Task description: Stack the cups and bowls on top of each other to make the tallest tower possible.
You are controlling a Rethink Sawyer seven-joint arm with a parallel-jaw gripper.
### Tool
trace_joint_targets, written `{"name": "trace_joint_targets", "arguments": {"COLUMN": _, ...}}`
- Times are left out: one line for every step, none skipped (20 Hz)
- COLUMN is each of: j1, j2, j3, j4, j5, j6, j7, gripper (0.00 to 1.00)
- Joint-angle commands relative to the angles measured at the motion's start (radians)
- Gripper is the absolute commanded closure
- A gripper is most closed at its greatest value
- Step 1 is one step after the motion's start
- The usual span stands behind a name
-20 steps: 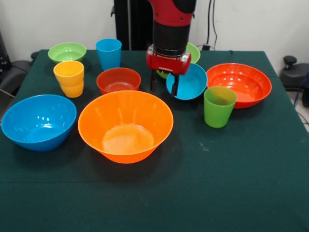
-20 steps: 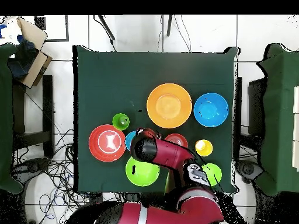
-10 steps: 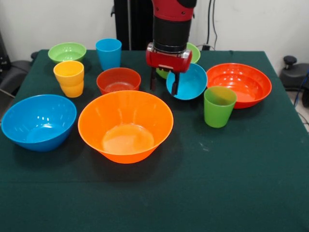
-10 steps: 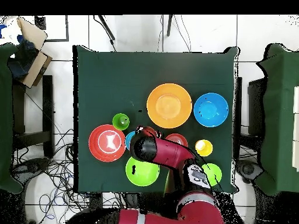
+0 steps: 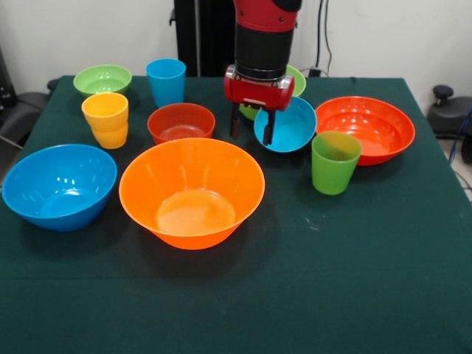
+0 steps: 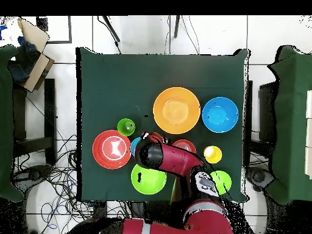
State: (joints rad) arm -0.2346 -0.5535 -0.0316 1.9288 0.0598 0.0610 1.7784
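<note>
No tower stands: every cup and bowl sits alone on the green table (image 5: 354, 280). The small blue bowl (image 5: 291, 127) is tilted, its mouth turned toward the camera in the front view, and the gripper (image 5: 251, 127) is open astride its rim, one finger (image 5: 268, 127) inside the bowl and the other outside (to the picture's left). Behind the arm a green bowl (image 5: 296, 77) peeks out; from above it shows more fully (image 6: 148, 180). The wide red bowl (image 5: 365, 127) lies just beside the blue one, and the green cup (image 5: 335, 162) stands in front of the two. On the other side of the gripper is the small red bowl (image 5: 181, 122), with the big orange bowl (image 5: 192, 192) in front of it. Farther out are the large blue bowl (image 5: 59, 186), the yellow cup (image 5: 105, 119), the blue cup (image 5: 166, 81) and a small green bowl (image 5: 102, 80) near the far corner.
</note>
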Motion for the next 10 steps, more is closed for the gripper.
{"name": "trace_joint_targets", "arguments": {"j1": 0.014, "j2": 0.037, "j3": 0.067, "j4": -0.036, "j5": -0.059, "j6": 0.063, "j7": 0.062, "gripper": 0.0}}
{"name": "trace_joint_targets", "arguments": {"j1": 0.018, "j2": 0.042, "j3": 0.062, "j4": -0.042, "j5": -0.058, "j6": 0.061, "j7": 0.062, "gripper": 0.0}}
{"name": "trace_joint_targets", "arguments": {"j1": 0.024, "j2": 0.047, "j3": 0.055, "j4": -0.048, "j5": -0.057, "j6": 0.049, "j7": 0.068, "gripper": 0.0}}
{"name": "trace_joint_targets", "arguments": {"j1": 0.025, "j2": 0.057, "j3": 0.053, "j4": -0.056, "j5": -0.056, "j6": 0.044, "j7": 0.069, "gripper": 0.0}}
{"name": "trace_joint_targets", "arguments": {"j1": 0.029, "j2": 0.065, "j3": 0.05, "j4": -0.063, "j5": -0.055, "j6": 0.034, "j7": 0.072, "gripper": 0.0}}
{"name": "trace_joint_targets", "arguments": {"j1": 0.03, "j2": 0.068, "j3": 0.049, "j4": -0.065, "j5": -0.055, "j6": 0.03, "j7": 0.073, "gripper": 0.0}}
{"name": "trace_joint_targets", "arguments": {"j1": 0.032, "j2": 0.073, "j3": 0.048, "j4": -0.067, "j5": -0.053, "j6": 0.024, "j7": 0.076, "gripper": 0.0}}
{"name": "trace_joint_targets", "arguments": {"j1": 0.034, "j2": 0.075, "j3": 0.047, "j4": -0.068, "j5": -0.053, "j6": 0.021, "j7": 0.077, "gripper": 0.0}}
{"name": "trace_joint_targets", "arguments": {"j1": 0.038, "j2": 0.075, "j3": 0.045, "j4": -0.068, "j5": -0.051, "j6": 0.02, "j7": 0.08, "gripper": 0.0}}
{"name": "trace_joint_targets", "arguments": {"j1": 0.04, "j2": 0.075, "j3": 0.043, "j4": -0.068, "j5": -0.051, "j6": 0.019, "j7": 0.08, "gripper": 0.0}}
